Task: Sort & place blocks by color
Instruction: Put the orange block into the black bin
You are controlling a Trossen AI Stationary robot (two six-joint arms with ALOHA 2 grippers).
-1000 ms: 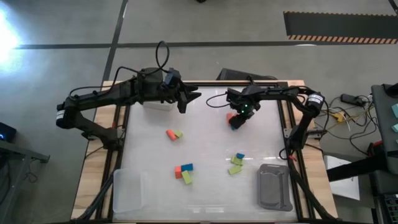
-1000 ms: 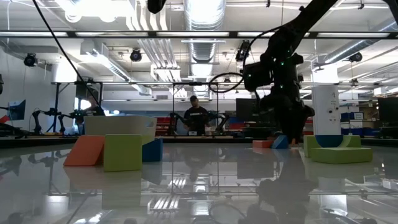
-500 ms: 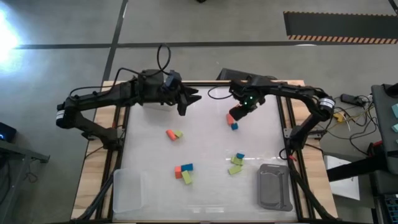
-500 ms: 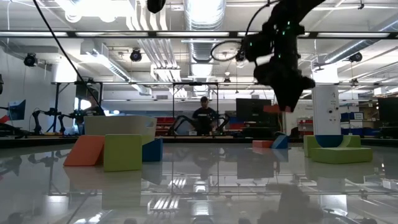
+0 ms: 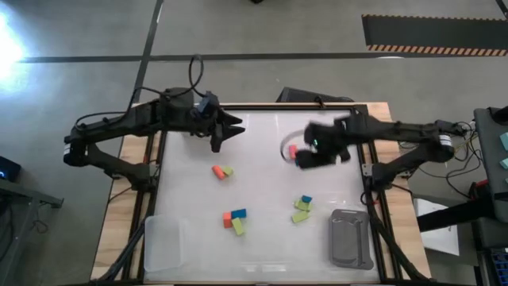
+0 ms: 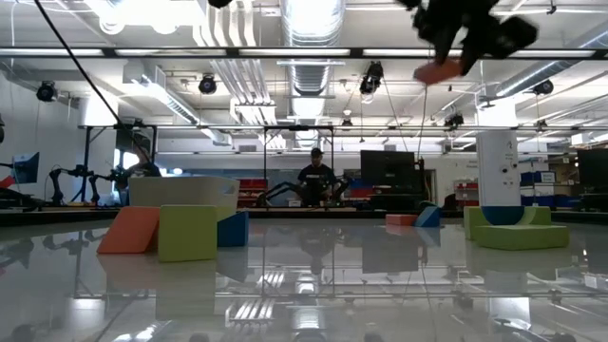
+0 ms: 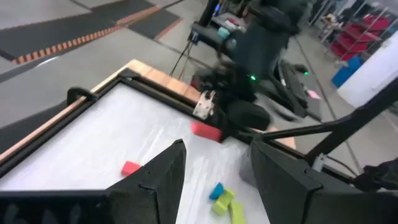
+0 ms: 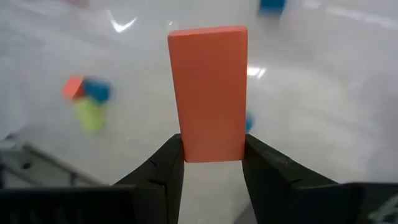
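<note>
My right gripper (image 8: 211, 158) is shut on an orange-red block (image 8: 208, 93) and hangs high over the table's far right part (image 5: 305, 152); the low view shows it near the top edge (image 6: 465, 28). My left gripper (image 7: 214, 180) is open and empty above the far left part (image 5: 228, 127). The other blocks lie flat on the table. An orange-red and a yellow-green one (image 5: 221, 171) sit mid-left. An orange-red, blue and green group (image 5: 235, 220) lies nearer. A blue and two green blocks (image 5: 302, 208) are on the right. Another blue block (image 8: 249, 122) lies under the held one. My right gripper pinches the orange-red block by one short end (image 8: 210, 149) between its two fingers (image 8: 163, 168). The block runs lengthwise out past the fingertips. It comes at the block from above. The block is lifted clear, high above the table, and sits tilted below the fingers (image 6: 437, 71).
A clear tray (image 5: 163, 242) sits at the near left corner and a grey tray (image 5: 350, 237) at the near right. Bare table lies in the middle between the block groups. A person (image 6: 315, 180) stands far behind the table in the room.
My right gripper, shut on the orange-red block, has risen from the table surface to high above it, lifting the block clear; the blue block beside it stayed on the table. My left arm has drawn back slightly toward the table's left edge.
</note>
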